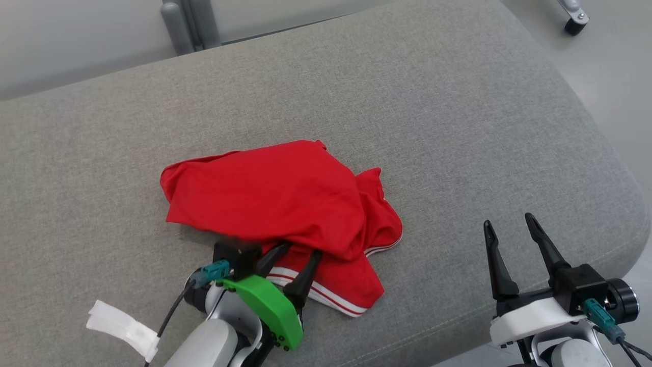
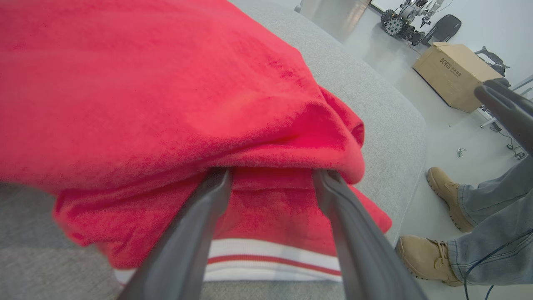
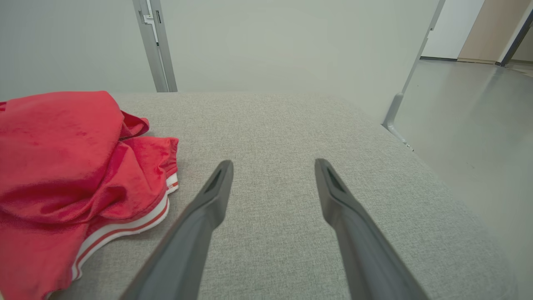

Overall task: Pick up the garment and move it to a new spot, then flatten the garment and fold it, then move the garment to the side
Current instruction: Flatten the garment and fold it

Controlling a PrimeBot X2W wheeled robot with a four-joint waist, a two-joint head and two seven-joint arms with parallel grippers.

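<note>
The garment is red with white-and-red striped trim and lies crumpled in a heap on the grey padded surface. My left gripper sits at its near edge. The fingers stand apart, their tips tucked under an overhanging fold of the garment, above the striped hem. In the left wrist view my left gripper has red cloth between and over its tips. My right gripper hovers open over bare padding to the right of the garment. Nothing lies between the fingers of my right gripper.
The padded surface's rounded edge runs close by my right gripper. A person's tan boots and jeans stand on the floor beside it. A cardboard box sits farther off. A white tape strip hangs from my left arm.
</note>
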